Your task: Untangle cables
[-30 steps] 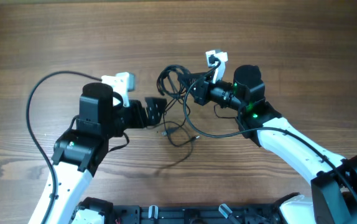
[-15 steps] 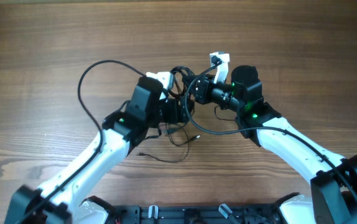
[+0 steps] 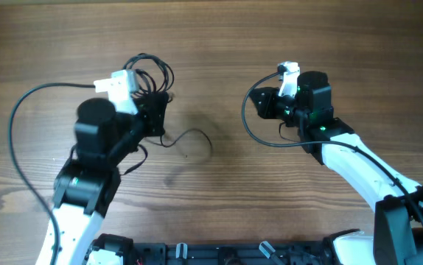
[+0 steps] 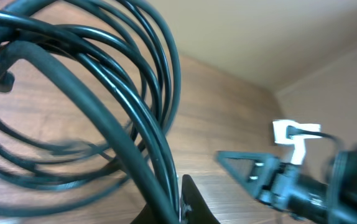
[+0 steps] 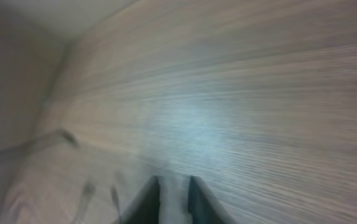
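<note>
Cable coil [image 3: 150, 73] left, at left end effector [image 3: 158, 120] (tail [image 3: 197, 134] seemingly on table [image 3: 219, 44])

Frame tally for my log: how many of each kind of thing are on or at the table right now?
Grippers: 2, the left gripper and the right gripper
Black cable bundle: 1, at the left gripper
Wooden table: 1
Total: 4

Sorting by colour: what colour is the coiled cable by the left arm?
The coiled cable is black; left wrist view.

black cable coil [image 3: 151, 71] bunched, loops overlapping; thin loose tail [image 3: 197, 133] curving rightward.
</note>
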Available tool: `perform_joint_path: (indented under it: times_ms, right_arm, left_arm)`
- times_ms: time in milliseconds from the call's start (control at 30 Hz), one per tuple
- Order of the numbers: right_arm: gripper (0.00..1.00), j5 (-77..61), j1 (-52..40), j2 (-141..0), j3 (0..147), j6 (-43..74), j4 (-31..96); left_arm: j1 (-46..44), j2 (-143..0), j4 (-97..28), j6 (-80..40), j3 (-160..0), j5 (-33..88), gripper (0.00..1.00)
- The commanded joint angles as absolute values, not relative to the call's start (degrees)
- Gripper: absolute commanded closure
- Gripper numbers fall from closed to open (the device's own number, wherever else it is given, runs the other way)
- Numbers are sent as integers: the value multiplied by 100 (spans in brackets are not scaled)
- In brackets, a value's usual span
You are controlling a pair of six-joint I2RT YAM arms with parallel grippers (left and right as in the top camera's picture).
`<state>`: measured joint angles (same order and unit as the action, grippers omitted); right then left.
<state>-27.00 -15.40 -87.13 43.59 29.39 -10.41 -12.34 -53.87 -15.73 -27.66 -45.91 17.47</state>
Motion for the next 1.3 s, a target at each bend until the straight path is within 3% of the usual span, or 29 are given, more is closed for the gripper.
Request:
perform_joint_path:
  times_ms: [0,33,100,267,300,367,500,600,733,900,1000,1067,1267]
  right_arm:
    - [56,-4469,-1566,-8744,4381,2847,-1662]
    - [47,-4866,-1566,-8744,4381,2851,-1968]
    - [39,-5553,-1566,-8744,4381,2963,-2493]
    - [37,-6563,-1612,-8744,4381,3983,-3487]
    - [44,-6510,-1693,-8746,4381,4082,-3417]
    - [44,-6383,-1865,-8755,4381,4058,-3262]
    - [56,-4248,-2340,-8799,4381,4045,-2318]
    - [95,-2307,-2676,-8932,4381,3909,-1747]
    - [96,-373,-2147,-8941,4381,4392,-670]
    - [96,-703,-696,-8941,4381,4272,172]
    - [70,-3850,-242,-8941,4381,2731,-454]
    - [47,-5861,-283,-8941,4381,2469,-1396]
    - [42,-6547,-1096,-8941,4381,4346,-3693]
  left_arm:
    - [-1203,-5358,-1815,-1774,-4609,3175,96]
    - [-1203,-5448,-1938,-1372,-4609,3586,96]
    - [-1203,-5725,-2040,-838,-4609,4386,96]
    - [-1203,-6737,-1835,-532,-4609,5321,96]
    - [-1203,-6941,-1649,-534,-4609,5389,96]
    - [-1205,-7161,-1404,-539,-4609,5487,96]
    - [-1203,-7231,-1223,-561,-4609,5937,96]
    - [-1192,-7210,-917,-674,-4609,6552,96]
    - [-714,-6910,-875,-685,-4609,7470,96]
    - [541,-6471,-906,-685,-4609,8318,96]
    - [716,-6523,-910,-617,-4609,8305,96]
    - [548,-6698,-917,-530,-4609,8265,96]
    - [-434,-7070,-928,-167,-4609,7675,96]
